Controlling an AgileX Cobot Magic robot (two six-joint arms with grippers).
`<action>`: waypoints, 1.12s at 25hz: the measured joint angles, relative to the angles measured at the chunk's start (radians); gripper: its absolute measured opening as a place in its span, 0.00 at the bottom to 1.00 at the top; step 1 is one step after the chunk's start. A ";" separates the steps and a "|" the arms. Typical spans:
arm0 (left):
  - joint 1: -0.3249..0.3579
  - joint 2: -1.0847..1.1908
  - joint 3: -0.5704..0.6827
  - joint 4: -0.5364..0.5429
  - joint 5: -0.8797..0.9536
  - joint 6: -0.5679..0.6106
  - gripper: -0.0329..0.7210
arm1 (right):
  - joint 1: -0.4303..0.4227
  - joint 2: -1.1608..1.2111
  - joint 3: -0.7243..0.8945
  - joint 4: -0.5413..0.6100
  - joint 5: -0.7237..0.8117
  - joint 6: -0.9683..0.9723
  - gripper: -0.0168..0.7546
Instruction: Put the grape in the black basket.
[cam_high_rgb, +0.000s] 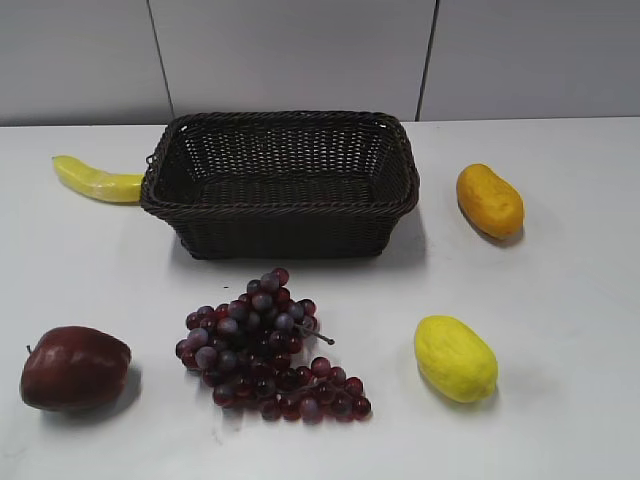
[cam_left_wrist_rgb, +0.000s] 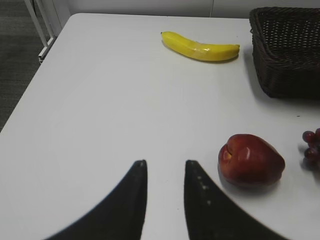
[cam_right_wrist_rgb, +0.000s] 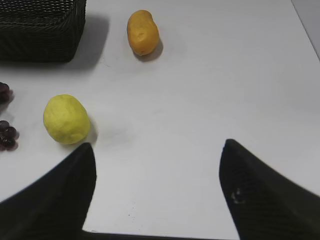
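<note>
The grape (cam_high_rgb: 265, 345) is a triangular bunch of dark red and purple berries lying on the white table just in front of the black basket (cam_high_rgb: 280, 205). The woven basket stands empty at the back centre. A few berries show at the right edge of the left wrist view (cam_left_wrist_rgb: 311, 147) and at the left edge of the right wrist view (cam_right_wrist_rgb: 6, 135). My left gripper (cam_left_wrist_rgb: 165, 162) has a narrow gap between its fingers and is empty, left of the apple. My right gripper (cam_right_wrist_rgb: 157, 147) is wide open and empty over bare table. Neither gripper shows in the exterior view.
A dark red apple (cam_high_rgb: 73, 367) lies front left. A banana (cam_high_rgb: 95, 180) lies left of the basket. A yellow lemon-like fruit (cam_high_rgb: 455, 357) lies front right and an orange fruit (cam_high_rgb: 489, 200) back right. The table's left edge (cam_left_wrist_rgb: 30, 90) is near.
</note>
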 joint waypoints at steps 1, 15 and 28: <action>0.000 0.000 0.000 0.000 0.000 0.000 0.36 | 0.000 0.000 0.000 0.000 0.000 0.000 0.78; 0.000 0.000 0.000 0.000 0.000 0.000 0.36 | 0.000 0.000 0.000 0.000 0.000 -0.004 0.78; 0.000 0.000 0.000 0.000 0.000 0.000 0.35 | 0.000 0.356 -0.084 0.086 -0.117 -0.130 0.77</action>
